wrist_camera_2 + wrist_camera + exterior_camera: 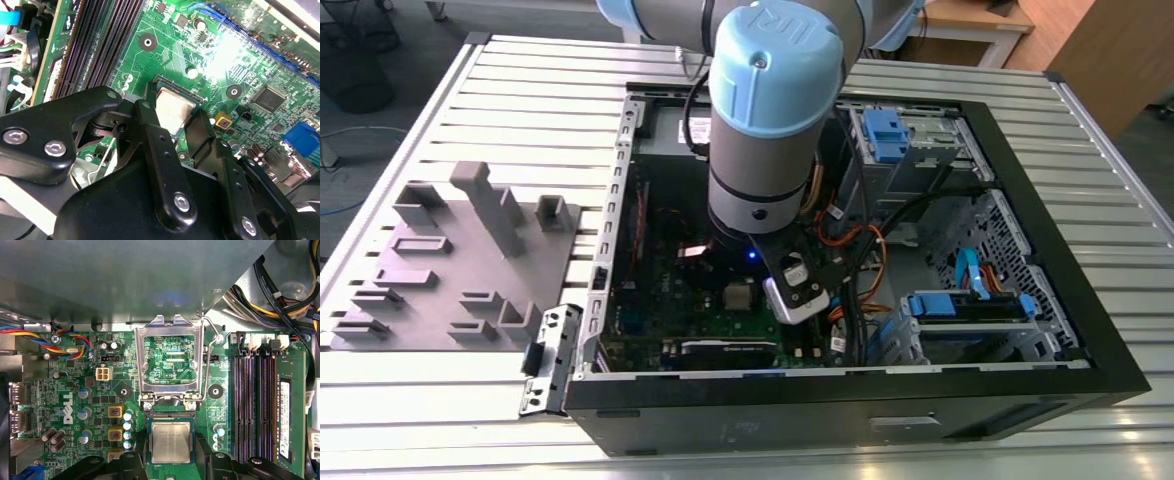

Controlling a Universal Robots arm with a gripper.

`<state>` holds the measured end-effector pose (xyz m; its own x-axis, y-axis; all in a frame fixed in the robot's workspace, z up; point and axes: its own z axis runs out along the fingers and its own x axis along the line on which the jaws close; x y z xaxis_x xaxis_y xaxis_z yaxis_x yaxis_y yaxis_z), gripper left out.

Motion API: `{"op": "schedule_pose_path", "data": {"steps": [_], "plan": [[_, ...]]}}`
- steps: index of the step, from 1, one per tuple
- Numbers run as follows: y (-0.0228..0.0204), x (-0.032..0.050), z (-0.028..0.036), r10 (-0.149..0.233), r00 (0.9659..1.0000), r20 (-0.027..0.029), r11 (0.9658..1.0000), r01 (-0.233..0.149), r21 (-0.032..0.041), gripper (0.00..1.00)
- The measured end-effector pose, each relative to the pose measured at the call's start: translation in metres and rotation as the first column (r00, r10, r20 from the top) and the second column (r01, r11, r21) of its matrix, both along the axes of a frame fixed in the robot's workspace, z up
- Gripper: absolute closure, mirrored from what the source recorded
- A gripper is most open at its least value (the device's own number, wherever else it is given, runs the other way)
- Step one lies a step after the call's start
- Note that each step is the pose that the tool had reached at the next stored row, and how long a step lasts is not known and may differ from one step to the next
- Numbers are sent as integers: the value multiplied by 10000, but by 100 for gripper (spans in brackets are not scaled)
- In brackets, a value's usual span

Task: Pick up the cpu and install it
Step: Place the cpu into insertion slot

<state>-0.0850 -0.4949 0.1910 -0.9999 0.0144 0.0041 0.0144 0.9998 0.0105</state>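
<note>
Between the fingers of our gripper point(176, 131), which stand spread and grip nothing, the cpu point(171, 441) lies flat in its socket point(170, 415) on the motherboard point(90, 390). Just beyond the fingertips the retention frame point(171, 325) stands hinged open, its lever point(215, 342) alongside. Farther out run the memory slots point(250, 400). We judge that a finger catching the chip's rim could tilt it and bend socket pins.

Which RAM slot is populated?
The outermost slot, farthest from the cpu: it holds a green stick with black chips. The slots between it and the cpu are dark and empty.
</note>
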Motion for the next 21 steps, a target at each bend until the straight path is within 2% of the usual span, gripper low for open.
{"op": "schedule_pose_path", "data": {"steps": [21], "plan": [[0, -6, -18, 0, 10000, 0, 10000, 0, 0, 53]]}}
